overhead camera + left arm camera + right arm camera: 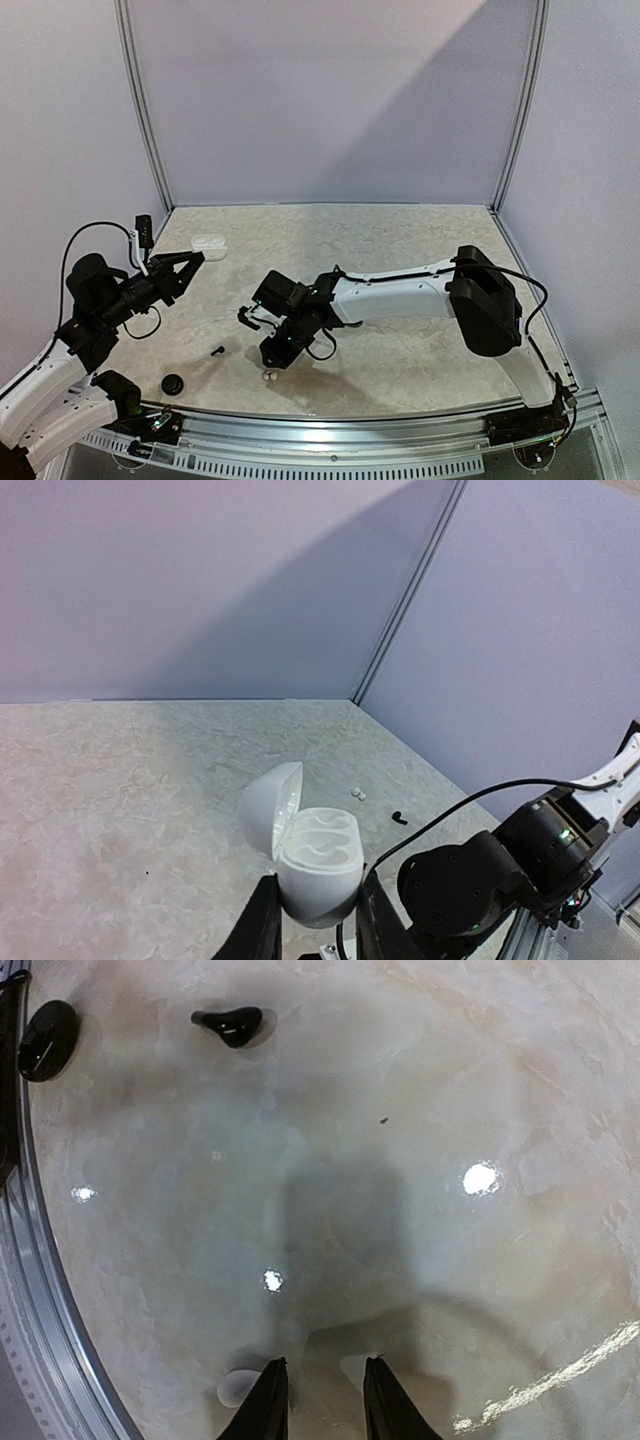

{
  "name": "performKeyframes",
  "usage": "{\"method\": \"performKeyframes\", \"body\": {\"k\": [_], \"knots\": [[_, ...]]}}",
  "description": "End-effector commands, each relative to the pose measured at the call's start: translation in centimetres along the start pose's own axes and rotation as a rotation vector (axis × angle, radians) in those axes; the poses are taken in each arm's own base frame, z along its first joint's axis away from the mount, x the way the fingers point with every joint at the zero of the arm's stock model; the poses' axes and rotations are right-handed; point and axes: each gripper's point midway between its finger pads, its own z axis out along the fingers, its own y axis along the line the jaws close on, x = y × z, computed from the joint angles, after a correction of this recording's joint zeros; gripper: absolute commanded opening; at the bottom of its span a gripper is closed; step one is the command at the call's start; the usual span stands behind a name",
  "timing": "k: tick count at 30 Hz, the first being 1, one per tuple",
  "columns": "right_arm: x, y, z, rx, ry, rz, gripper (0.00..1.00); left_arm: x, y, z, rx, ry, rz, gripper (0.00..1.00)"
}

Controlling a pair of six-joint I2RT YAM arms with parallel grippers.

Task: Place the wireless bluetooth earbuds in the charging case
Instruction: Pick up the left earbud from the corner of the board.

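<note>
Right wrist view: white earbud [238,1387] lies on the desk [450,1110] just outside the right jaws, not between them; they stand narrowly parted, empty. Left jaws clamp the open charging case [318,865].

Two hands in shot: left hand [315,935], right hand [318,1400]. One white charging case [318,865], lid open. One black earbud [232,1025]. One white earbud [238,1387] countable for certain. One black round object [47,1040].
</note>
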Motion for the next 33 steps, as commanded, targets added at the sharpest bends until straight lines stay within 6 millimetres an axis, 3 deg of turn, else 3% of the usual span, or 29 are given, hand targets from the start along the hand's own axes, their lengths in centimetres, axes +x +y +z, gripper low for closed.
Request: {"method": "performKeyframes", "body": {"k": [1,26,33], "knots": [[1.2,0.8,0.0,-0.04,0.04,-0.012,0.27,0.5,0.4,-0.1,-0.003,0.007,0.013,0.0],[3.6,2.5,-0.4,-0.078,0.104,-0.03,0.31,0.7,0.2,0.2,0.014,0.017,0.018,0.0],[3.8,3.2,-0.4,-0.099,0.106,-0.031,0.18,0.8,0.3,0.2,0.013,0.02,0.023,0.0]]}}
